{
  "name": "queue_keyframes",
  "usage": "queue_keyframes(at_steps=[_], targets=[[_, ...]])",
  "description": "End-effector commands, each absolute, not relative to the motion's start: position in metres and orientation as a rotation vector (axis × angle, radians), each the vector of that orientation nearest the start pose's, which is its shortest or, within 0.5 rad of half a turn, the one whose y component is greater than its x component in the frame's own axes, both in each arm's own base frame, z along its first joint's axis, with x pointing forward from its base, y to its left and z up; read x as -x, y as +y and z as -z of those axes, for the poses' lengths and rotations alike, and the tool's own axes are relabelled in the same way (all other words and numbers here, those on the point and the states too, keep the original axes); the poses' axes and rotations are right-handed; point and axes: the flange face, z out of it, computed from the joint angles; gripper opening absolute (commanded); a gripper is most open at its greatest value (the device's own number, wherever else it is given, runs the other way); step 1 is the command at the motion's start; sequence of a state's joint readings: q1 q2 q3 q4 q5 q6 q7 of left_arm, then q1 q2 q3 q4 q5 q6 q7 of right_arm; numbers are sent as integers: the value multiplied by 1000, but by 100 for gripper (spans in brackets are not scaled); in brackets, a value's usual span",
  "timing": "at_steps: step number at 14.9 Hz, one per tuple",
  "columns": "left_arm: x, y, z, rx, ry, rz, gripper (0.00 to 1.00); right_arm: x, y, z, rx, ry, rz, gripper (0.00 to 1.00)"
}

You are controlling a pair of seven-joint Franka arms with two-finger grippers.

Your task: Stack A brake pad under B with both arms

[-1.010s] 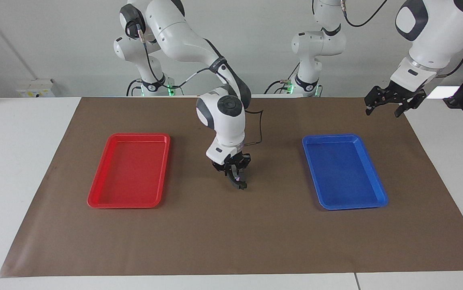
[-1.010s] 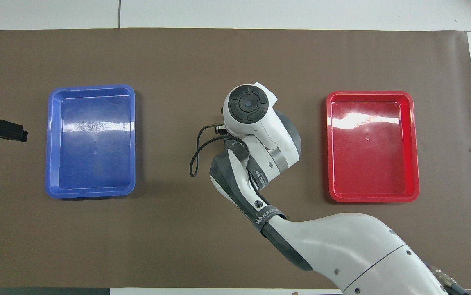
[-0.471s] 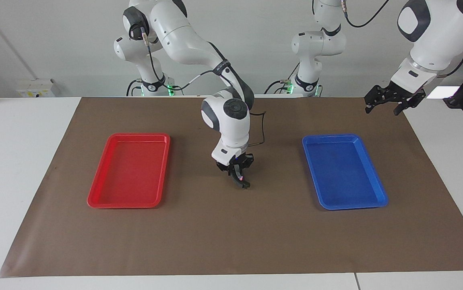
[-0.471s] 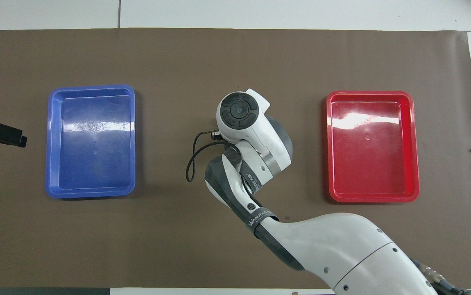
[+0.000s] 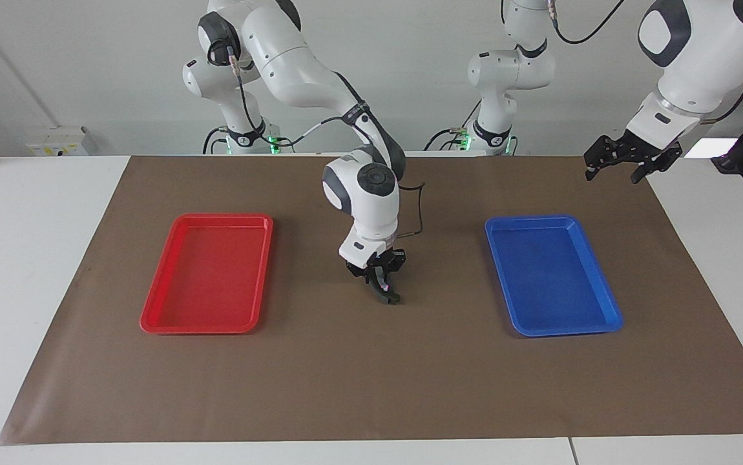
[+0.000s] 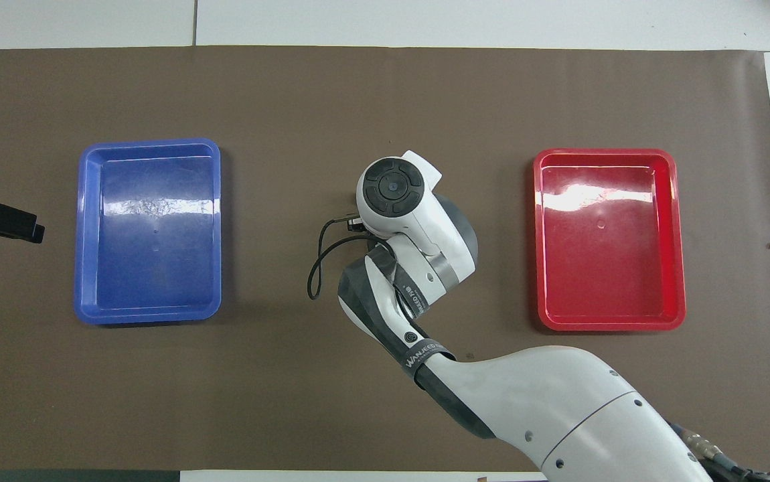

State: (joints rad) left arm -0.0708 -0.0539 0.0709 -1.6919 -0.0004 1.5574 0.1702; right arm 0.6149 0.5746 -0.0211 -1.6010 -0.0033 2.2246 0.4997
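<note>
Centrally, closed right pincer (image 5: 389, 298) meets mat (image 5: 371, 387) between trays; left pincer (image 5: 615, 169) wide.

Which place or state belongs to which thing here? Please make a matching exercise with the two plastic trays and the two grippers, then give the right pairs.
Things:
1. red rectangular plastic tray
2. blue rectangular plastic tray
3. left gripper
4. right gripper

Places or states:
a. shut, low over the middle of the brown paper mat, between the two trays
b. open, raised over the mat's edge at the left arm's end
c. on the mat, toward the right arm's end of the table
d. on the mat, toward the left arm's end of the table

Pairs: 1-c, 2-d, 3-b, 4-a
</note>
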Motion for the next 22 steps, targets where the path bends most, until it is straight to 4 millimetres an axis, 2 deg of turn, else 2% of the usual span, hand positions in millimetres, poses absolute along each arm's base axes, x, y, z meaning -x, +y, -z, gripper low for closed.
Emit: queue_keyframes(at_steps=[1,3,6,8,9,11,13,15,19,22], targets=[[-534,3,-599,3145,273,-131,99,-571,390,-298,3111,-125,95,99],[-534,3,-599,3145,273,-131,99,-565,398,-299,3112,-118,91,100],[-534,3,-599,3145,273,-129,99,-566,399,-310,3113,-111,80,100],[-534,3,-599,3145,273,-131,99,-575,378,-347,3113,-62,104,100],[-534,3,-599,3145,273,-131,99,-583,358,-366,3112,-18,122,100],[-533,3,-600,3146,273,-129,99,-603,303,-410,3099,102,165,100],[-534,3,-599,3145,273,-131,99,-614,247,-450,3097,217,169,100],[-534,3,-599,3145,273,-131,99,-621,189,-477,3111,333,159,100],[-534,4,-599,3146,271,-131,99,-620,106,-523,3122,373,175,100],[-534,3,-599,3145,273,-131,99,-602,58,-558,3137,351,146,100]])
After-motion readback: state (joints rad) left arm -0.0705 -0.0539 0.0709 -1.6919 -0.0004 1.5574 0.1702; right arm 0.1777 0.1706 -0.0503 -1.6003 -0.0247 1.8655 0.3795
